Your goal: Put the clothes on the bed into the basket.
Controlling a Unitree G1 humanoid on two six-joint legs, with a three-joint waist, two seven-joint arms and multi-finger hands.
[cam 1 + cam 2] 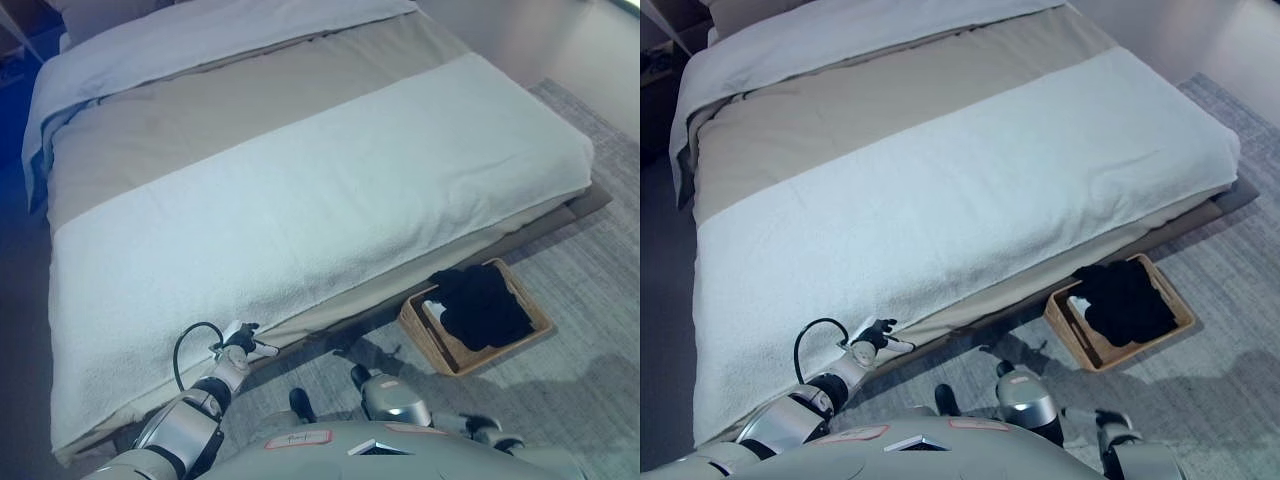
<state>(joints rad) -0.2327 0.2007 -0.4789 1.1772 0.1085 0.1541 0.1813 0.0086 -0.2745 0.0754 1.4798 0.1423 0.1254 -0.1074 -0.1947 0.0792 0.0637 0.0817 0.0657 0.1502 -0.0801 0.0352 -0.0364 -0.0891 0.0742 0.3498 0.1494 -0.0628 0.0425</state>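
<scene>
Apparently the task is near complete: the dark clothes lie heaped in the basket on the rug beside the bed, and no clothing shows on the bed. The left hand hovers at the bed's edge, fingers relaxed, holding nothing. The right hand is low; its fingers cannot be judged.

A black garment is seen bundled inside a tan woven basket, which is set on the floor beside the bed.
</scene>
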